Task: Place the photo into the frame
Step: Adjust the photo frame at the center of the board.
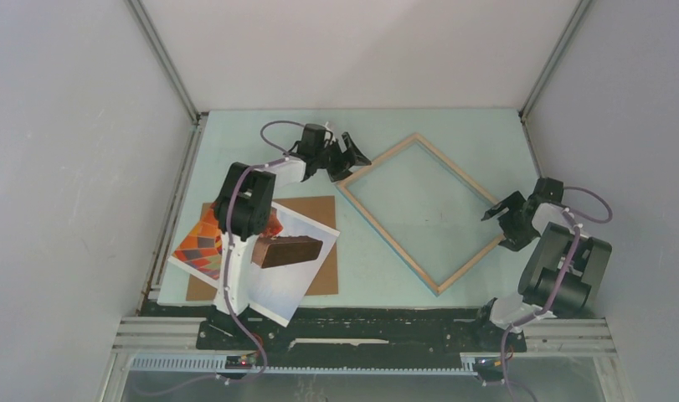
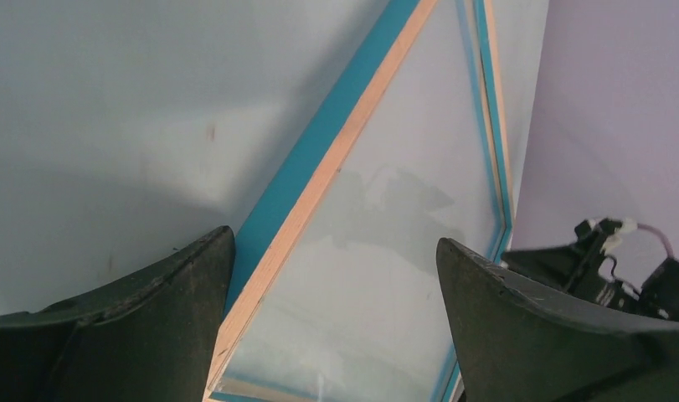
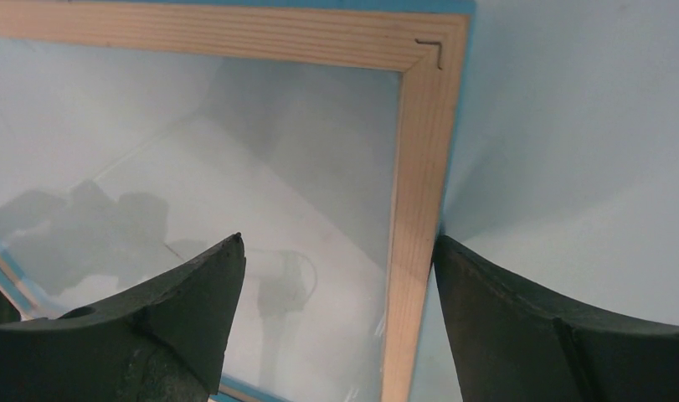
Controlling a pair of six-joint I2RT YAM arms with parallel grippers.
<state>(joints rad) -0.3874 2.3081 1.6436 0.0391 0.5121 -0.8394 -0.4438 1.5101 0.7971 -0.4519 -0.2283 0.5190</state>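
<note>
my left arm [image 1: 244, 201] covers the photo's [image 1: 279, 286] middle; the frame [image 1: 386, 235] lies wood side up, blue-edged; left gripper [image 1: 351, 165] and right gripper [image 1: 496, 229] gape wide.

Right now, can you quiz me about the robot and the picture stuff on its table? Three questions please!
1. True or false: the photo already lies inside the frame.
2. What lies under the photo? A) the brown backing board B) a towel C) the frame
3. Fill in: the left arm's fingers and the right arm's fingers are both ____.
Key: 1 false; 2 A; 3 open.
</note>
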